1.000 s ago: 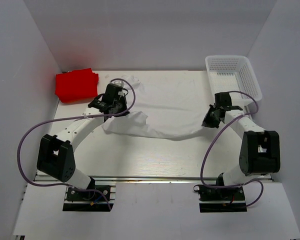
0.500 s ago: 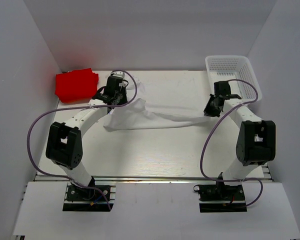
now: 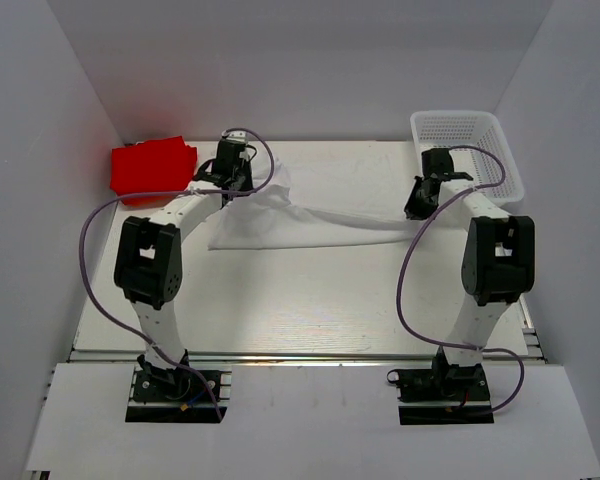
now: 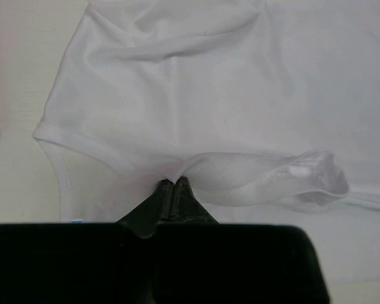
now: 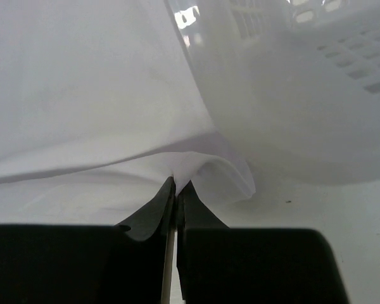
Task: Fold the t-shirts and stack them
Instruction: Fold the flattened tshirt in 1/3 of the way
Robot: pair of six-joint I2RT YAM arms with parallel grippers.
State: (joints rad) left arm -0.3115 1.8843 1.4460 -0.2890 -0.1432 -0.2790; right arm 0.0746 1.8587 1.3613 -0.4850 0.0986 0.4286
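Observation:
The white t-shirt [image 3: 300, 218] lies spread across the far half of the table, folded over on itself. My left gripper [image 3: 230, 192] is shut on its left edge; in the left wrist view the tips [image 4: 173, 183] pinch a fold of the white t-shirt [image 4: 196, 95]. My right gripper [image 3: 416, 212] is shut on its right edge, beside the basket; in the right wrist view the tips [image 5: 176, 182] pinch the white t-shirt [image 5: 82, 95]. The red t-shirt [image 3: 152, 169] lies folded at the far left corner.
A white mesh basket [image 3: 467, 151] stands at the far right corner, close to my right gripper; its wall also shows in the right wrist view [image 5: 291, 95]. White walls enclose the table on three sides. Purple cables loop from both arms.
Both grippers have carried the shirt's near edge toward the far side, folding it over. The arms have stretched out further from their bases.

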